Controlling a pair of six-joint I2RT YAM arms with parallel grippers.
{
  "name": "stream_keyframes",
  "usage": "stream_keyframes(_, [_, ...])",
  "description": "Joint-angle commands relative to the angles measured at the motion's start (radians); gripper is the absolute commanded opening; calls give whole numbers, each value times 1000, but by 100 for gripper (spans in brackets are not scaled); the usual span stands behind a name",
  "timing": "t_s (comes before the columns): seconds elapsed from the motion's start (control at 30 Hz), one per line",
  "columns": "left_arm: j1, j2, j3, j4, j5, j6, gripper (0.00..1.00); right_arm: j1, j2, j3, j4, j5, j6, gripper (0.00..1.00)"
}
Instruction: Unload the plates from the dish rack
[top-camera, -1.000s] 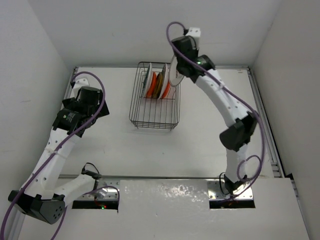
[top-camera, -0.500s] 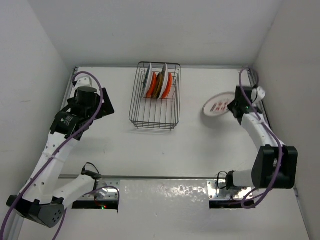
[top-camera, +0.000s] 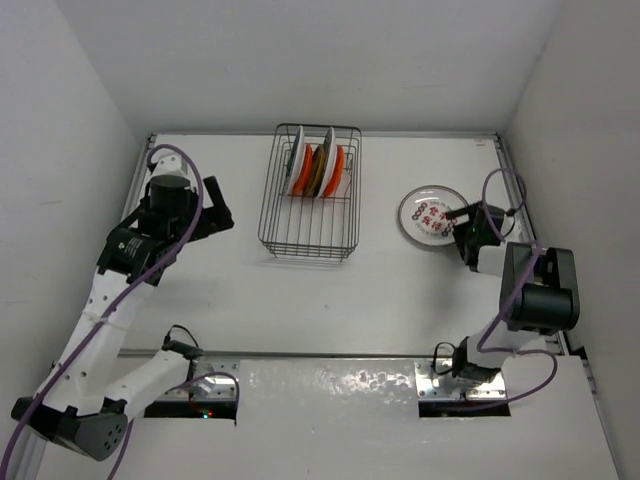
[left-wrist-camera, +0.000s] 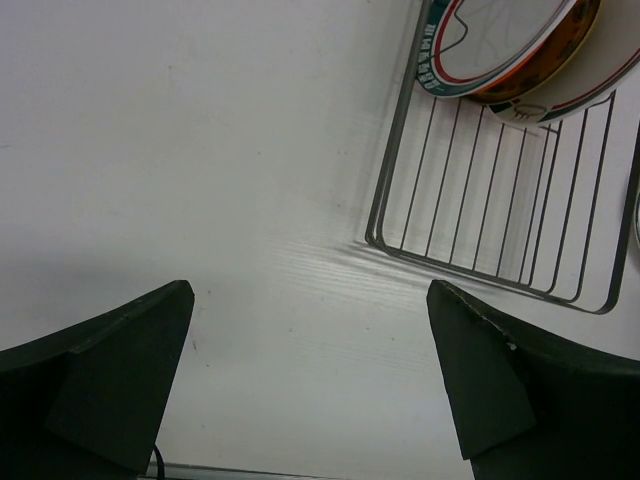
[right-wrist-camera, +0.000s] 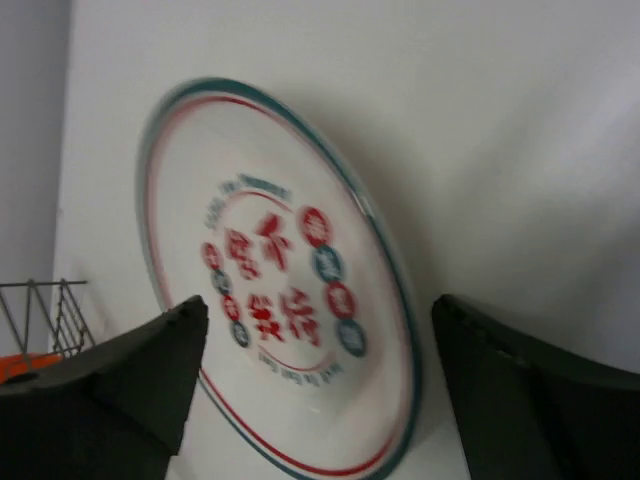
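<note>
One white plate (top-camera: 428, 215) lies on the table (top-camera: 400, 300), right of the dish rack (top-camera: 308, 232). At least five plates (top-camera: 318, 170) stand inside, yet to unload. The right gripper (right-wrist-camera: 315, 310) is spread beside the plate, pinching nothing, and the left gripper (left-wrist-camera: 310, 300) gapes empty.

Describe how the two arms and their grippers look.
The left arm and right arm are slim white links with bulky black joints, each trailed by a looping purple cable. The left gripper and right gripper each have two dark, wedge-shaped fingers.
</note>
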Motion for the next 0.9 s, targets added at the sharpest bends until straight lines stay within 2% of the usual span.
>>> stream_keyframes(0.0, [-9, 35, 61, 19, 26, -21, 100, -1, 13, 71, 20, -73, -59, 99])
stream_keyframes(0.07, [-7, 54, 77, 8, -7, -17, 100, 56, -121, 127, -145, 6, -131, 99])
stream_keyframes(0.1, [-9, 61, 83, 7, -20, -13, 100, 88, -166, 173, -248, 128, -157, 99])
stream_keyframes(0.13, [-9, 77, 86, 2, -30, -13, 100, 171, -200, 280, -425, 190, -235, 99])
stream_keyframes(0.2, [-9, 95, 94, -1, -50, -15, 100, 286, -244, 406, -659, 362, -327, 99])
stream_keyframes(0.23, [-9, 112, 94, 1, -53, -18, 100, 388, -236, 514, -686, 378, -371, 99])
stream_keyframes(0.3, [-9, 135, 91, 2, -69, -32, 100, 469, -149, 642, -802, 396, -446, 99])
stream_keyframes(0.33, [-9, 141, 88, 5, -82, -33, 100, 524, -107, 775, -849, 407, -458, 99])
stream_keyframes(0.4, [-7, 163, 86, 23, -80, -29, 100, 576, 5, 882, -916, 406, -504, 99])
stream_keyframes(0.5, [-9, 218, 120, 51, -67, -4, 100, 650, 190, 1127, -1053, 407, -527, 99])
stream_keyframes(0.53, [-9, 236, 138, 51, -70, 0, 100, 670, 244, 1276, -1109, 427, -515, 99])
stream_keyframes(0.57, [-9, 267, 175, 51, -70, 2, 100, 671, 287, 1325, -1167, 427, -491, 99])
stream_keyframes(0.63, [-9, 294, 215, 48, -63, 6, 100, 682, 339, 1344, -1055, 324, -518, 98])
stream_keyframes(0.67, [-9, 296, 221, 50, -57, 6, 100, 691, 359, 1365, -1051, 308, -538, 96])
stream_keyframes(0.77, [-9, 295, 214, 53, -40, 17, 100, 713, 551, 1674, -1206, 312, -576, 92])
stream_keyframes(0.8, [-7, 292, 207, 53, -34, 22, 100, 714, 630, 1797, -1227, 309, -581, 87])
stream_keyframes(0.87, [-7, 279, 175, 48, -33, 33, 100, 716, 661, 1815, -1224, 320, -593, 82])
